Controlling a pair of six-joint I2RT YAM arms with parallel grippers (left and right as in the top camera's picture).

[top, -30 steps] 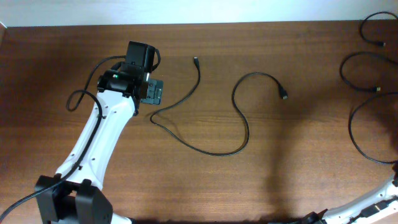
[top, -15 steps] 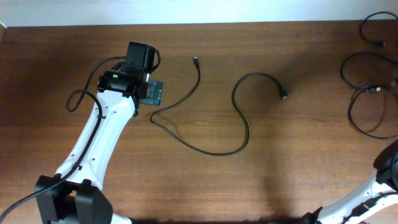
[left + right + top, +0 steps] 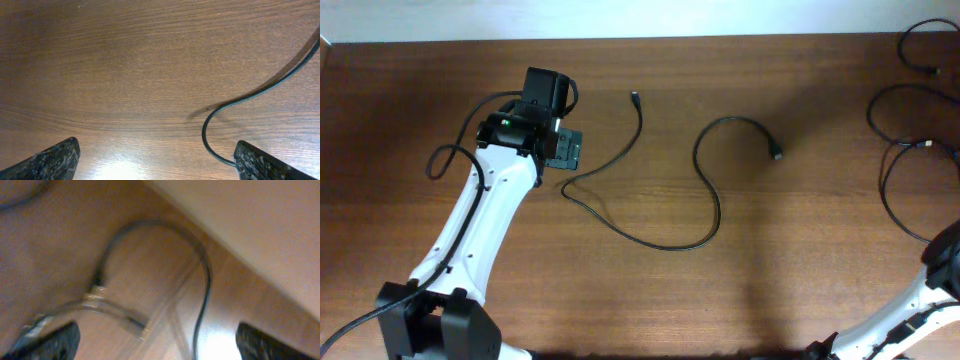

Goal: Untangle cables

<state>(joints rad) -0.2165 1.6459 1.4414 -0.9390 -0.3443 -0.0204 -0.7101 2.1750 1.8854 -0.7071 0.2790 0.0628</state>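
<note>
one long cable (image 3: 670,248) sprawled mid-surface (image 3: 800,290) in an s. runs mostly left to right, far plug (image 3: 635,96) pointing at the back edge, right plug (image 3: 777,155) aimed right and slightly forward. several looped cables (image 3: 871,112) at the right edge, well apart from it. left gripper (image 3: 563,150) just beside the leftmost bend, spread wide, holding nothing. right gripper (image 3: 157,342) spread too, above a blurred cable end (image 3: 98,286).

**Count of Cables and Arms**

One long cable (image 3: 668,247) lay alone mid-surface (image 3: 800,290), with two plug ends (image 3: 778,155). Three cable strands (image 3: 883,198) curved at the right edge; whether they were separate cords was unclear. Two arms showed: left arm (image 3: 470,230), right arm (image 3: 932,300).
</note>
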